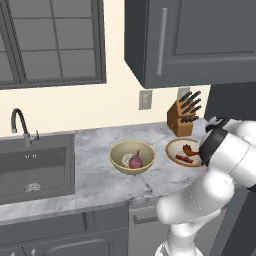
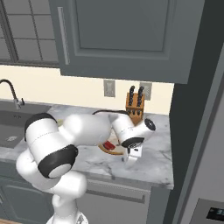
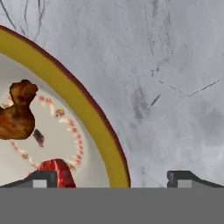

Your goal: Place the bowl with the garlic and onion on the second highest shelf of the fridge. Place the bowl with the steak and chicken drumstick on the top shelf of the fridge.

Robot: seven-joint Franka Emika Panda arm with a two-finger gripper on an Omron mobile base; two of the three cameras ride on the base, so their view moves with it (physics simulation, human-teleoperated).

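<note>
Two bowls are counted on the grey marble counter point(image 1: 95, 185). One shallow yellow-rimmed bowl point(image 3: 94, 114), holding one orange-brown chicken drumstick point(image 3: 17, 114) and one dark red steak point(image 3: 59, 171), is straddled at its rim by the spread hand point(image 3: 111, 178). One deeper tan bowl point(image 1: 132, 157), with one pale garlic bulb point(image 1: 126, 159) and one reddish-purple onion point(image 1: 136, 160), is seen beyond.

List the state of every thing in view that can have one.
gripper: open, jaws straddling the meat bowl's rim
meat bowl: upright on counter, holding steak and drumstick
other bowl: upright, holding onion and garlic
upper cabinet: door shut
faucet: off
</note>
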